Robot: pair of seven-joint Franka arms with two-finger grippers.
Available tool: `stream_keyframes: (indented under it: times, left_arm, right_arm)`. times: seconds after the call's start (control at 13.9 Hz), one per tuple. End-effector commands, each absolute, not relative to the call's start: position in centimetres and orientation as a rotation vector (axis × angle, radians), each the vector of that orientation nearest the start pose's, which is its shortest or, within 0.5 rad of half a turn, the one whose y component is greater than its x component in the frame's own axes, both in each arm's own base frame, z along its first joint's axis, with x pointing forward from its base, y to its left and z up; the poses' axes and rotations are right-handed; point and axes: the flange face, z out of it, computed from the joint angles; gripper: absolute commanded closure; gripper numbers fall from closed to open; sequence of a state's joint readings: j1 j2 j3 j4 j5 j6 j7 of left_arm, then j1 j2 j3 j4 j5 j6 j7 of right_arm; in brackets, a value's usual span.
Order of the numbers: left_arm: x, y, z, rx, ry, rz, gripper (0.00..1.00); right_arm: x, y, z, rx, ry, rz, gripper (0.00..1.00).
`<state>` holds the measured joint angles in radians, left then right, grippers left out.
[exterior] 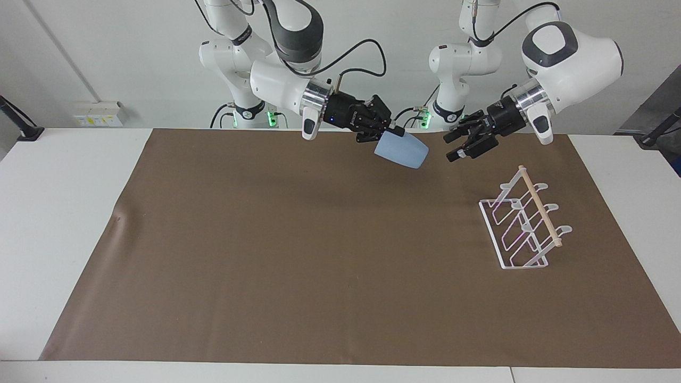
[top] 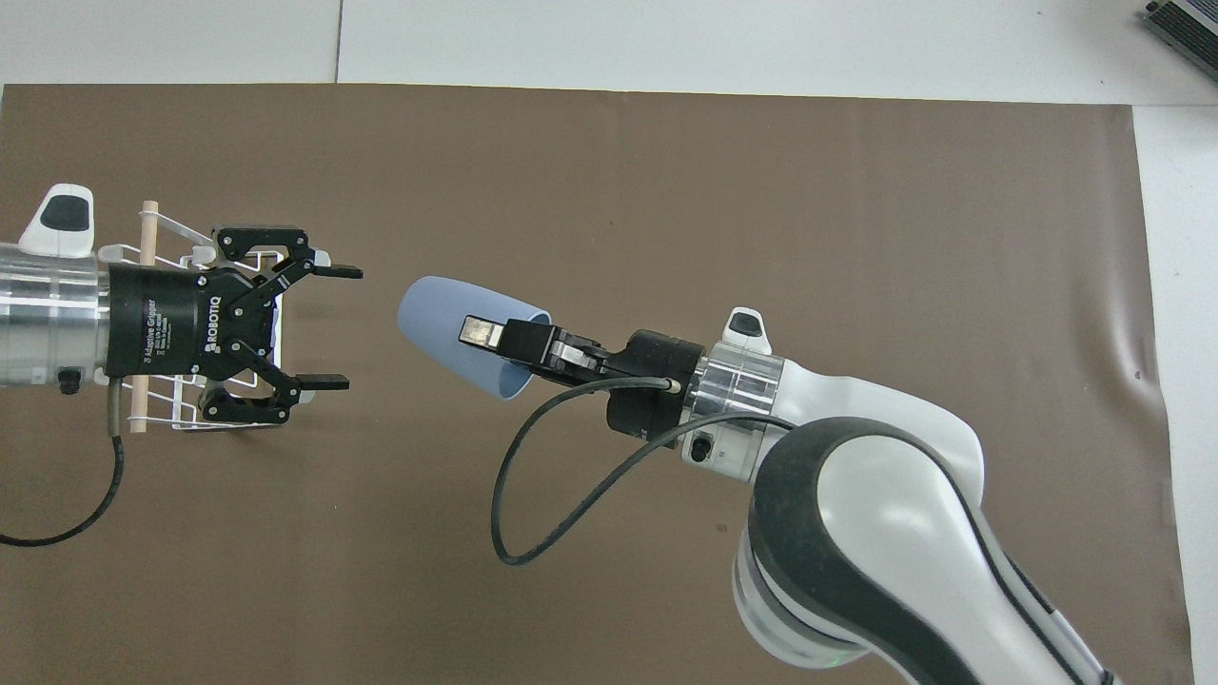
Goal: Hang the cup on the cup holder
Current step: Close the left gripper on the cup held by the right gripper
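My right gripper (exterior: 391, 133) (top: 495, 338) pinches the cup (exterior: 401, 150) (top: 457, 333) by its rim, 1 finger inside, carrying it tilted in the air over the brown mat (exterior: 319, 255). My left gripper (exterior: 462, 144) (top: 328, 328), fingers spread wide, faces the cup's base, apparently just apart from it. The cup holder (exterior: 524, 221) (top: 257, 285) stands on the mat below my left gripper.
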<state>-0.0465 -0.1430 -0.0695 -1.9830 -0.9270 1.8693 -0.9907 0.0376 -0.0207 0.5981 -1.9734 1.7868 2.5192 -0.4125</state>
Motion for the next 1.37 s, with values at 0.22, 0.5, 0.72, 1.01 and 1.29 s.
stream_keyframes:
  times: [0.22,0.5,0.72,1.01,1.29]
  left_arm:
    - [52.6,-14.7,56.7,1.946,1.230,-0.532,0.00]
    - [51.9,-14.9,57.2,1.992,1.156,-0.585,0.00]
    - [51.7,-14.9,57.9,1.998,1.138,-0.600,0.00]
    - [51.5,-15.1,58.2,1.990,1.131,-0.594,0.00]
    - [51.5,-15.2,58.3,1.991,1.128,-0.598,0.52]
  right_arm:
    - [46.3,36.7,54.6,-1.688,0.292,-0.219,1.00]
    - [46.2,36.8,54.7,-1.684,0.294,-0.215,1.00]
    - [45.8,37.1,54.9,-1.667,0.304,-0.205,1.00]
    - [45.6,37.3,54.9,-1.674,0.318,-0.210,1.00]
    - [45.5,37.3,54.9,-1.677,0.316,-0.213,1.00]
